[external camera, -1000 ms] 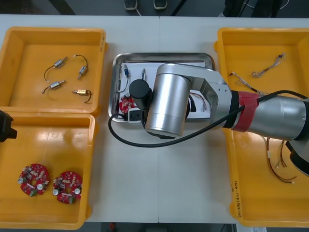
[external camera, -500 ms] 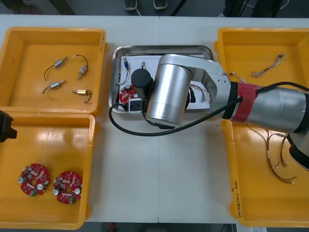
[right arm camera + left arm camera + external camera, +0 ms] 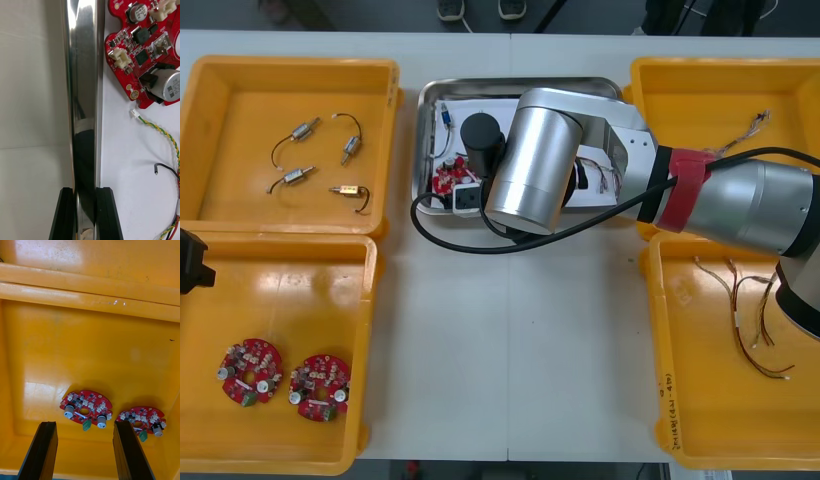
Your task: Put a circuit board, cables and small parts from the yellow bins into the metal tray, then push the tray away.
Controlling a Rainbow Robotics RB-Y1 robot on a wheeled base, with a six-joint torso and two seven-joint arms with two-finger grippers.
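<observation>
Now right claw (image 3: 85, 192) clamped on metal tray (image 3: 83, 93), left claw (image 3: 85, 424) apart over two circuit boards (image 3: 87, 405)

Bright, even light falls from overhead on the counter (image 3: 510, 340), leaving short, soft shadows. The right arm (image 3: 532, 160) carries a pale sheen on its silver shell. In the right wrist view the edge of the tray (image 3: 83, 75) mirrors bright and dark bands. In the left wrist view the bin (image 3: 93, 352) shows glare patches on its floor, and each board (image 3: 86, 407) throws a faint shadow.
</observation>
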